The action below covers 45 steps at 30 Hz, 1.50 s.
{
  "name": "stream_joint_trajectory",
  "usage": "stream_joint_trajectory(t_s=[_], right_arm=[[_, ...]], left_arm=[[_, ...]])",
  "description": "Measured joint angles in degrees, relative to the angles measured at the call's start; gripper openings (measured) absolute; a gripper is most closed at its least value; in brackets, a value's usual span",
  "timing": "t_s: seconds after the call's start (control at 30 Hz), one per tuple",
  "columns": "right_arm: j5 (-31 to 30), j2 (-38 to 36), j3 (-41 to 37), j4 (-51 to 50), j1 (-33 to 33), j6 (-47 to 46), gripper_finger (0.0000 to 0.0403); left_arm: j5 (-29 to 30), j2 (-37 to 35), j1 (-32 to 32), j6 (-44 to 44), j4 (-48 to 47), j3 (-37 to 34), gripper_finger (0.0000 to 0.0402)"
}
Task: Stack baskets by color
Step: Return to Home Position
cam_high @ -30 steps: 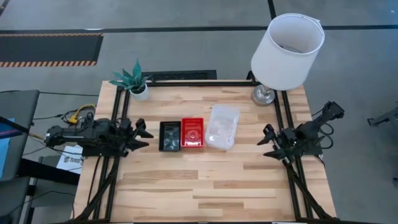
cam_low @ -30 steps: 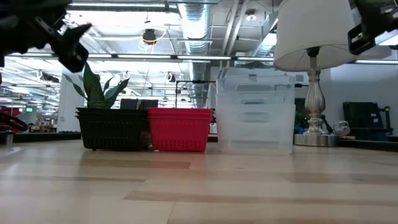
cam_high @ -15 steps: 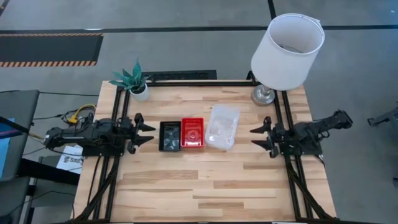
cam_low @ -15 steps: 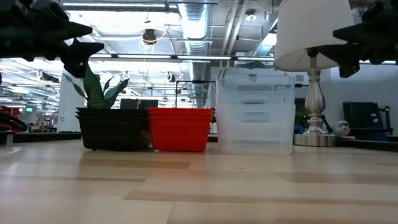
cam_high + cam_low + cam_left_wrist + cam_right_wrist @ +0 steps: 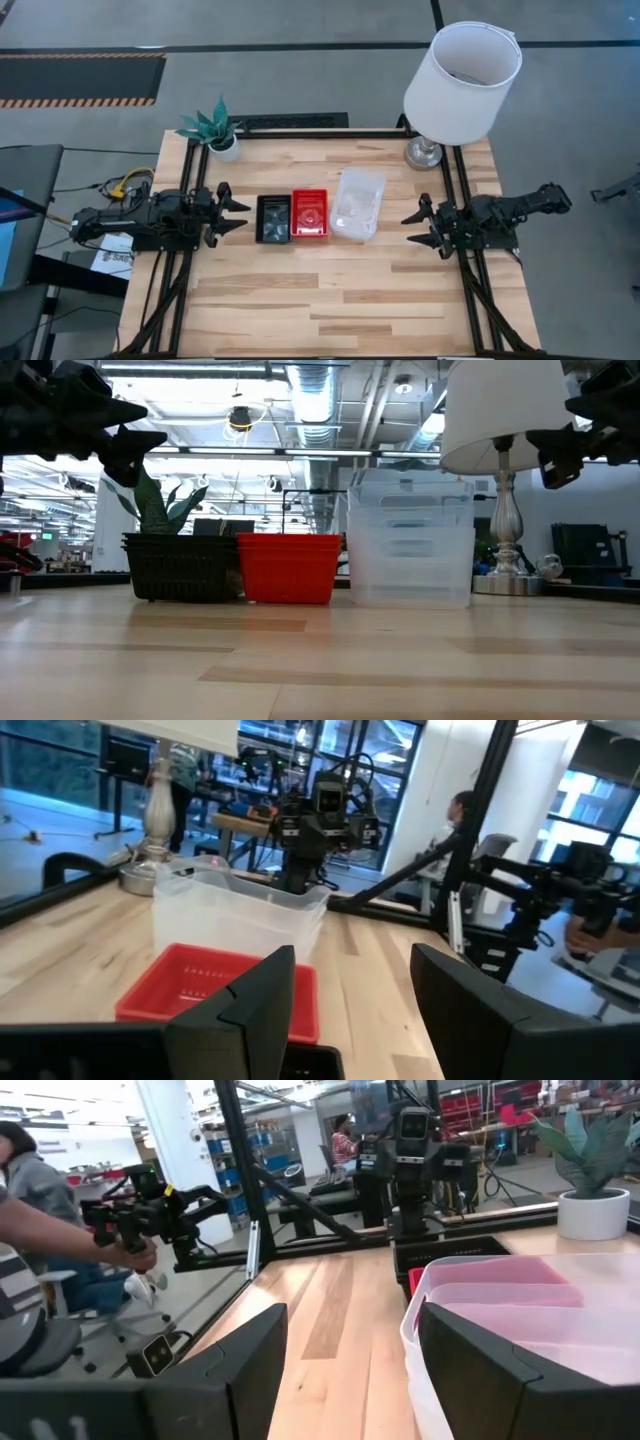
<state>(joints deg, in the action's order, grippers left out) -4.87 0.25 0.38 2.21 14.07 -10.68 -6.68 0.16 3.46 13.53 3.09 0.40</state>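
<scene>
Three basket stacks stand side by side on the table's middle, each resting on its bottom: black baskets [image 5: 273,218], red baskets [image 5: 310,214] and the taller clear baskets [image 5: 357,204]. From the low view they show as black [image 5: 180,567], red [image 5: 289,568] and clear [image 5: 410,540]. My left gripper [image 5: 238,210] hovers open at the table's left edge, pointing level at the black stack. My right gripper [image 5: 410,226] hovers open at the right edge, pointing level at the clear stack. Nothing sits between either pair of fingers [image 5: 350,1010] [image 5: 345,1370].
A white lampshade [image 5: 462,70] on a metal base stands at the far right corner. A small potted plant [image 5: 214,128] stands at the far left corner. The near half of the table [image 5: 320,310] is bare wood. A seated person [image 5: 40,1270] shows beyond the table.
My right gripper has swung from slanting toward the near edge round to pointing straight across the table, and has sunk a little. My left gripper has rolled and levelled out, its fingers now pointing at the black baskets. The baskets have stayed put.
</scene>
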Motion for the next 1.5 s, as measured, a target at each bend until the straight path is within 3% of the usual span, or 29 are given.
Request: stream_joint_trajectory(t_s=[0.3,0.47,1.5], right_arm=[[0.0,0.0,0.0,0.6,0.2,-0.1,0.0249],[0.0,0.0,0.0,0.6,0.2,-5.1,0.0249],[-0.1,0.0,-0.1,0.3,0.2,-5.9,0.0249]], left_arm=[[4.0,0.1,0.0,9.6,0.2,0.0,0.0187],[4.5,0.1,0.0,15.7,-0.8,0.0,0.0187],[4.5,0.1,0.0,16.5,-0.7,0.0,0.0187]])
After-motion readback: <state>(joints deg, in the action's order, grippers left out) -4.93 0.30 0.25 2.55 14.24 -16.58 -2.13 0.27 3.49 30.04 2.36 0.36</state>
